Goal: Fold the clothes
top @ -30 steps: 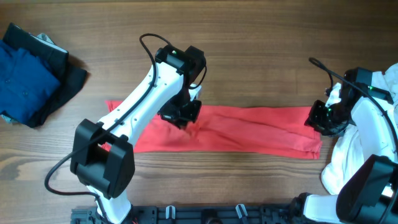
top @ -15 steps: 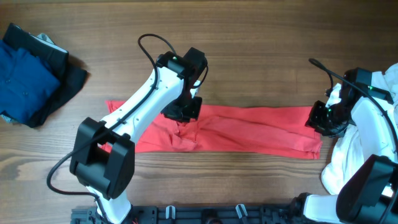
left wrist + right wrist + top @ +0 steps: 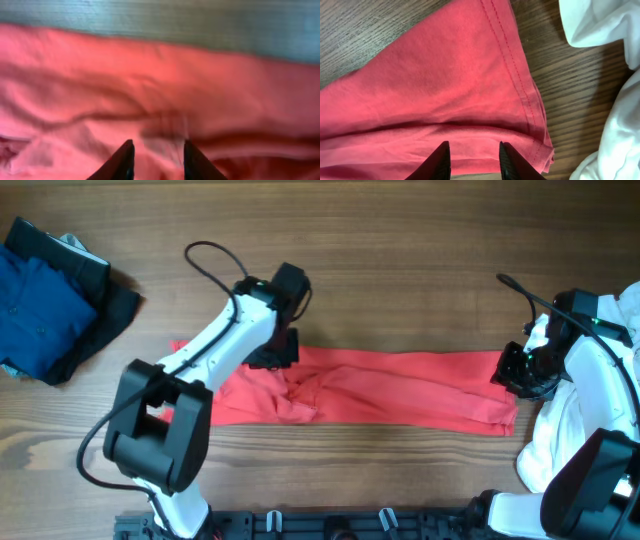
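Far-left pile: blue clothes (image 3: 40, 290) w/ a dark garment under them, on the table (image 3: 420, 260), well apart from the red shirt.
L arm pose: you've got the left arm (image 3: 215, 350) running from its base at the near edge up and to the right, crossing over the shirt's left end; the wrist bends down at the top.
L pincer: left gripper (image 3: 272, 352) sits at the shirt's far edge, left of centre. In the wrist view (image 3: 156, 160) the two dark fingers (image 3: 121, 162) stand apart w/ red cloth showing in the gap, so it's spread, nothing pinched. Pic is blurred; can't tell if the tips touch the fabric.
Shirt: T-shirt (image 3: 400, 388) lies as a long red band across the table's middle, running left to right, wrinkled and bunched near the left gripper, smoother toward the right. No print showing.
R pincer: right gripper (image 3: 520, 370) is at the shirt's right end. Wrist view (image 3: 472, 160): fingers (image 3: 438, 162) apart, over the stitched hem (image 3: 520, 85), layered edges just beside them; jaws spread, holding nothing.
R arm pose: right arm (image 3: 600, 370) rises from the near-right corner, then hooks left and down to the gripper.
Right edge: white cloth (image 3: 560, 435) heaped under the right arm, just beside the shirt's end.
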